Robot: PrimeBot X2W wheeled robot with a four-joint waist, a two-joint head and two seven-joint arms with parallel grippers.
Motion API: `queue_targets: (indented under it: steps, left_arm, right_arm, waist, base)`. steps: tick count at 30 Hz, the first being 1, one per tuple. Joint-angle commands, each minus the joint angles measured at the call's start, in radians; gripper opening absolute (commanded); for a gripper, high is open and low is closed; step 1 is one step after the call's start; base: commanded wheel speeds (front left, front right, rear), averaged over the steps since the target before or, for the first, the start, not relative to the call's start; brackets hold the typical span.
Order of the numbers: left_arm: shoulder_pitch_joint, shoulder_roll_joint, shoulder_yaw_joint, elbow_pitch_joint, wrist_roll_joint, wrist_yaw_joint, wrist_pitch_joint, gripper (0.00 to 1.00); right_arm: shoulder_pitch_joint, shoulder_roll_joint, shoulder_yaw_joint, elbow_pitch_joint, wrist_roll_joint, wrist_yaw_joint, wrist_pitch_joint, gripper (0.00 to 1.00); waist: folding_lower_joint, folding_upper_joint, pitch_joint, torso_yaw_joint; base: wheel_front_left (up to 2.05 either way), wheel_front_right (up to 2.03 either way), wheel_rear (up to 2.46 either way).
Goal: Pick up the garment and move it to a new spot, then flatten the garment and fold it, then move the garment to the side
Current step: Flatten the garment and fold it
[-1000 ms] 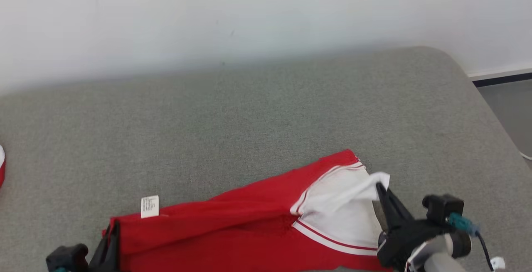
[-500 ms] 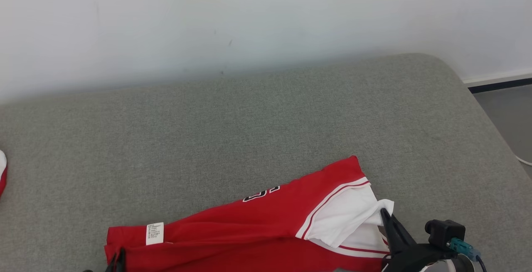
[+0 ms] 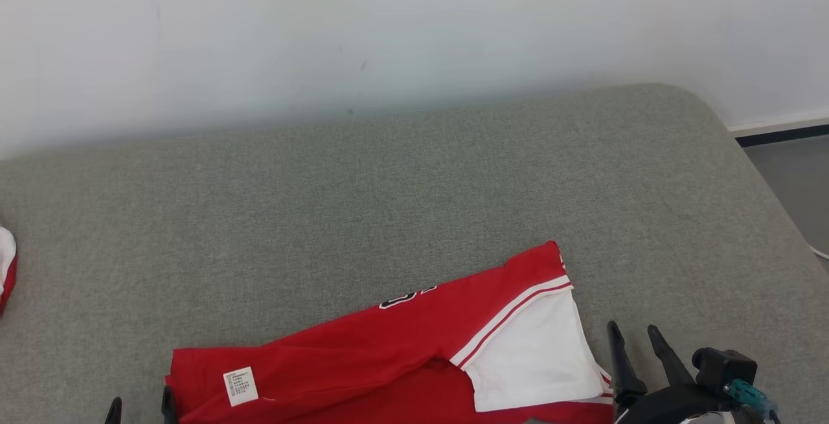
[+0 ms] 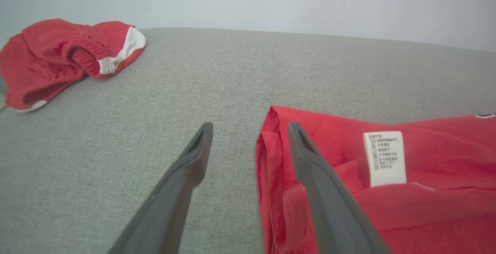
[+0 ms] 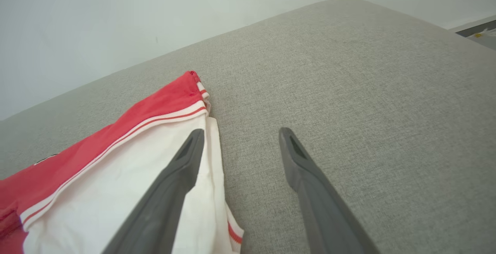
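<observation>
A white care tag [image 4: 384, 158] on the red garment [image 3: 363, 359] carries rows of tiny print, too small to read

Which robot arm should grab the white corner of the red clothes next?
Probably the right. The right pincer is open, one finger over the white panel at the edge of the red garment. The left pincer, also open, is at the opposite red end, by the label.

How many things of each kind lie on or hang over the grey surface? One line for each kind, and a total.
Garments: 2 (laid-out garment, crumpled garment)
Pincers: 2 (left pincer, right pincer)
Total: 4
</observation>
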Motion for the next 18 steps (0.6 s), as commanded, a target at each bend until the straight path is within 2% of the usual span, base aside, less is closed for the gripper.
queue_targets:
  steps: [1, 8, 18]
  left_arm:
    - [0.018, -0.012, 0.010, -0.014, 0.013, 0.002, -0.003, 1.00]
    - [0.052, -0.045, 0.049, -0.090, 0.080, 0.004, -0.003, 1.00]
    - [0.050, -0.064, 0.049, -0.111, 0.096, -0.007, -0.003, 1.00]
  right_arm:
    - [0.004, 0.014, -0.001, -0.006, -0.011, -0.002, -0.008, 1.00]
    - [-0.017, 0.046, -0.016, 0.001, -0.058, -0.002, -0.014, 1.00]
    - [-0.040, 0.064, -0.045, 0.046, -0.102, -0.002, -0.017, 1.00]
  waist:
    - [-0.0001, 0.0000, 0.000, 0.002]
    - [-0.0001, 0.0000, -0.005, 0.025]
    - [-0.0001, 0.0000, 0.017, 0.075]
  base:
    - [0.00, 0.00, 0.00]
    - [0.00, 0.00, 0.00]
    - [0.00, 0.00, 0.00]
